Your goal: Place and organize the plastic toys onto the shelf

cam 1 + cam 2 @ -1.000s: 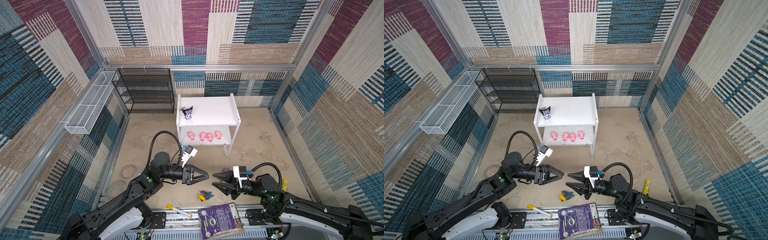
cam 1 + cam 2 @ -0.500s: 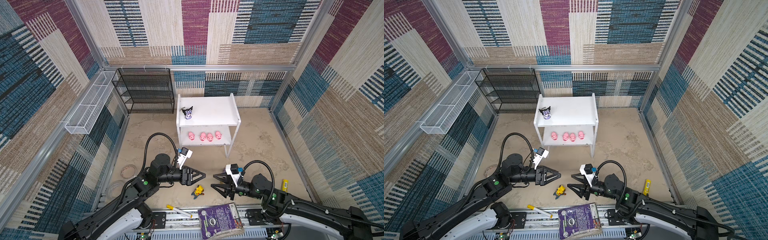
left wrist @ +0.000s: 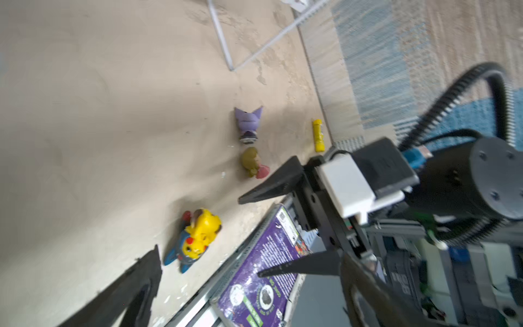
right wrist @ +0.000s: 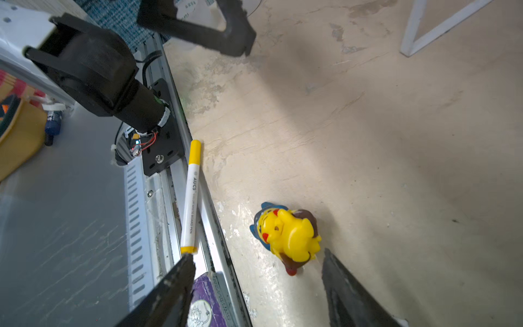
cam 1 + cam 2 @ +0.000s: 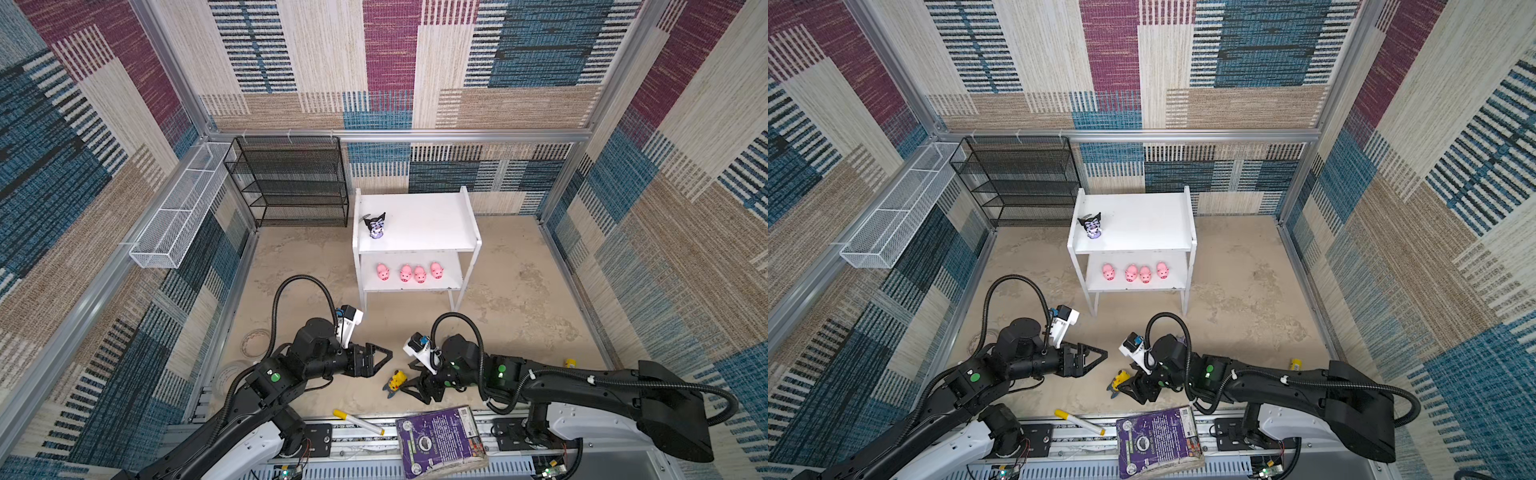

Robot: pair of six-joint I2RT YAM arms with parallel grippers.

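The yellow blue-hooded toy (image 5: 395,380) (image 5: 1119,380) lies on the sandy floor between my two grippers. My right gripper (image 5: 409,384) (image 4: 256,260) is open, low over the floor, and the toy (image 4: 288,235) sits just beyond its fingertips, apart from both. My left gripper (image 5: 384,359) (image 3: 254,283) is open and empty, a little to the toy's (image 3: 195,240) left. A lilac eared toy (image 3: 248,123) and a blonde girl (image 3: 253,162) lie further along the floor. On the white shelf (image 5: 436,224), a black-purple eared toy (image 5: 375,226) stands on the top board and several pink pigs (image 5: 409,273) line the lower one.
A yellow-capped marker (image 5: 357,422) and a purple book (image 5: 440,440) lie on the front rail. A black wire rack (image 5: 291,183) and a white wire basket (image 5: 178,208) stand at the back left. A small yellow cylinder (image 5: 570,363) lies at the right wall, tape rings (image 5: 254,343) at the left.
Both grippers have opened wider. The left gripper has drawn back to the left. The right gripper has dropped toward the floor beside the yellow toy, which has shifted slightly.
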